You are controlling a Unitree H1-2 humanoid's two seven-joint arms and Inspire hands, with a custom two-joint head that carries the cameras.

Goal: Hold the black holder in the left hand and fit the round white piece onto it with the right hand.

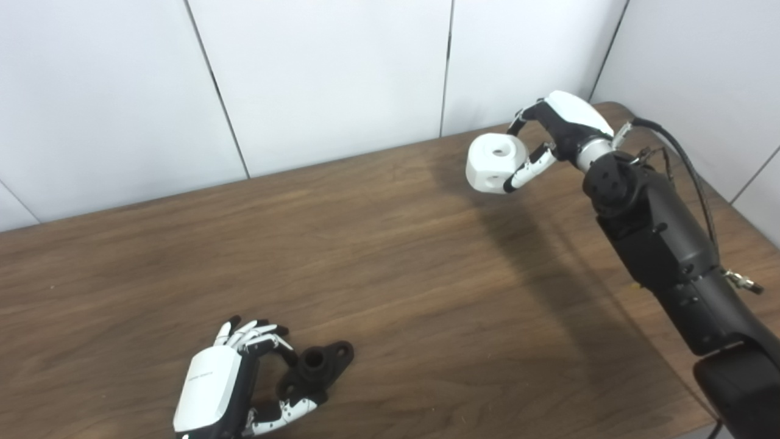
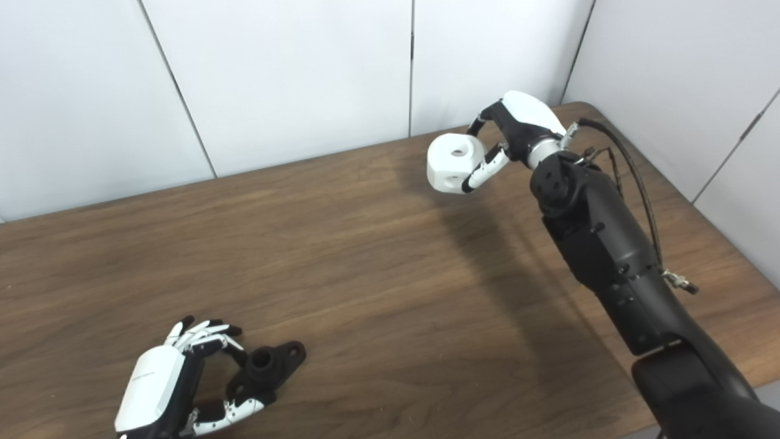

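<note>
Progress roughly at the halfway mark, judging from how things lie: both parts taken in hand, but not yet joined. Near the front edge of the wooden table (image 1: 390, 256), at the left, left hand (image 1: 225, 381) curled around the black holder (image 1: 317, 366), with fingers (image 1: 256, 334) over the near flange and thumb below it; grip looks closed on the part, though hard to tell whether the holder is lifted or resting on the wood. Boss of the holder pointing up, with its hole open and visible. Far away at the back right, close to the white wall panels (image 1: 329, 73), right hand (image 1: 551, 143) closed on the round white piece (image 1: 496, 163), pinched from the side between thumb and fingers, and raised above the table surface, with a soft shadow under it. Central hole of the white piece facing up, a smaller side hole facing toward the camera. Right arm stretched far forward and out, wrist bent so that the palm turns toward the left; left arm kept low and short, back of the hand up. Two parts well apart. Left to do: bringing the white piece across to the holder, aligning it above the boss, and pressing it down.
</note>
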